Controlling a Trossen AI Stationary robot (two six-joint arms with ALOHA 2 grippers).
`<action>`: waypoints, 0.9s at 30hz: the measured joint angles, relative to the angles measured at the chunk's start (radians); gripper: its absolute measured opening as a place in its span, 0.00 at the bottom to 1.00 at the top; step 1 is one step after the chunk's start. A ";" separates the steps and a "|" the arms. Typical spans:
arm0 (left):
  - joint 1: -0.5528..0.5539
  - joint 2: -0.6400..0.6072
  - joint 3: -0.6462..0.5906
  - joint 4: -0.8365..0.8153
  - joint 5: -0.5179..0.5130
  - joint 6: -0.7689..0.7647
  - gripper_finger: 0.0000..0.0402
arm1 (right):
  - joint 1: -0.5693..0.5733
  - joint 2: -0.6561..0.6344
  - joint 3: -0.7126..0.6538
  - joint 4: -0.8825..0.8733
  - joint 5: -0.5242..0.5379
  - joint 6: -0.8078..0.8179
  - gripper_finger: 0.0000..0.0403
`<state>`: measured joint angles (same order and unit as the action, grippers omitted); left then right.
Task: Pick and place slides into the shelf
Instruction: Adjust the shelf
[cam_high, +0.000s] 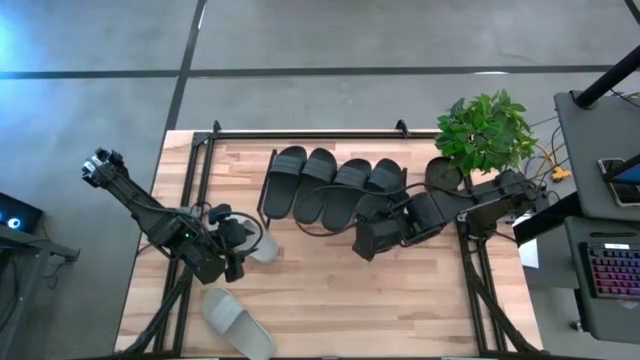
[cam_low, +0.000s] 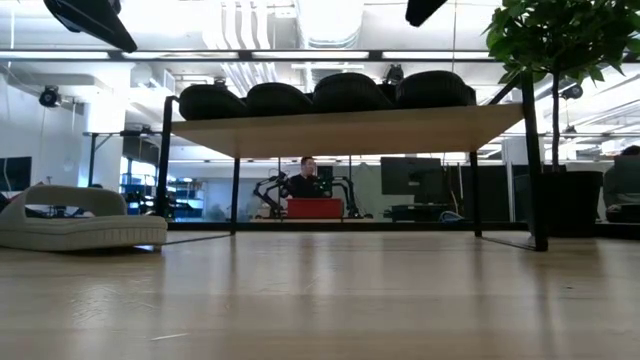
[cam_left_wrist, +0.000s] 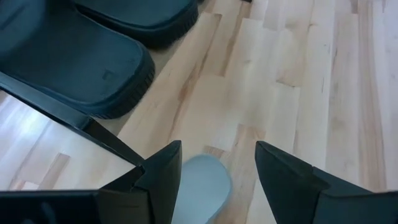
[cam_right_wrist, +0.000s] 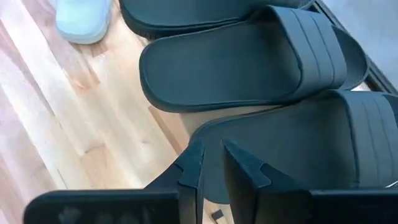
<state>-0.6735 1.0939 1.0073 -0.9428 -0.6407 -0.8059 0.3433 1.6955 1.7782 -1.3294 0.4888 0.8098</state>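
Four dark slides (cam_high: 335, 185) lay side by side on the top board of the shelf (cam_low: 340, 128), which stood at the far part of the wooden desk (cam_high: 330, 310). In the low view their dark rounded shapes made one row along the board, and the level under it showed no slide.

The right pincer (cam_high: 366, 240) hung at the near edge of the shelf, just in front of the two dark slides on the right side of the row. In the right wrist view its fingers (cam_right_wrist: 191, 168) stood almost together, with only a narrow gap between them, and nothing was held between them; their tips were close above the heel of the nearest dark slide (cam_right_wrist: 298, 143).

The left pincer (cam_high: 236, 250) was over the desk near the left end of the shelf. Its fingers (cam_left_wrist: 165, 171) were partly open, and the end of a light grey slide (cam_left_wrist: 199, 186) lay on the desk under the gap between them, not grasped. The second light grey slide (cam_high: 238, 322) lay apart from it, near the front left edge of the desk.

A potted plant (cam_high: 485, 130) stood at the right end of the shelf.
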 joint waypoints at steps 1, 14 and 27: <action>0.000 0.000 0.000 0.000 0.009 0.000 0.47 | 0.003 0.000 0.000 0.006 -0.015 0.003 0.11; 0.000 0.000 -0.002 -0.009 0.017 0.002 0.47 | 0.117 0.043 -0.202 0.007 -0.206 0.299 0.11; 0.000 0.000 -0.002 -0.008 0.003 0.002 0.47 | 0.045 0.044 -0.399 -0.081 -0.038 0.407 0.11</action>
<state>-0.6735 1.0943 1.0050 -0.9512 -0.6376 -0.8037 0.3884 1.7397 1.3794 -1.4106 0.4504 1.2172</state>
